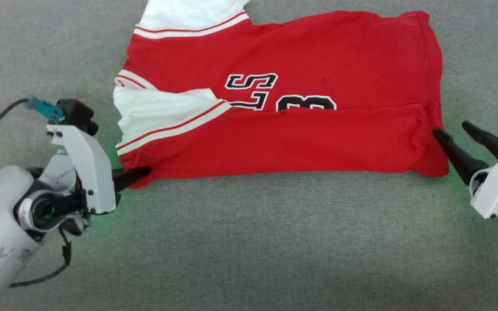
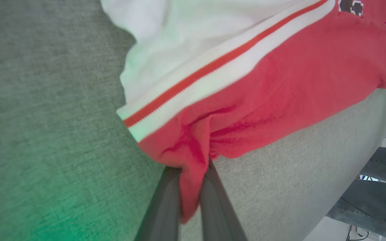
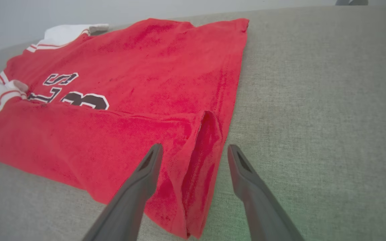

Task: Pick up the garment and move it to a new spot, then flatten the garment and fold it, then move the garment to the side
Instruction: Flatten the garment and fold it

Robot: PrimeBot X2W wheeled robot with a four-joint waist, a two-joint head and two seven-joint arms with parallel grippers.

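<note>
red soft fabric garment (image 1: 301, 138) with white striped cuff panels lies flat on the grey woven cloth surface (image 1: 249, 242), its near edge folded over black lettering. left gripper (image 2: 193, 174) pinches the near-left corner tight. right gripper (image 1: 451, 128) stands spread at the near-right corner, gripping nothing. a person's blue denim leg (image 2: 377, 190) shows beyond the surface's edge.
</note>
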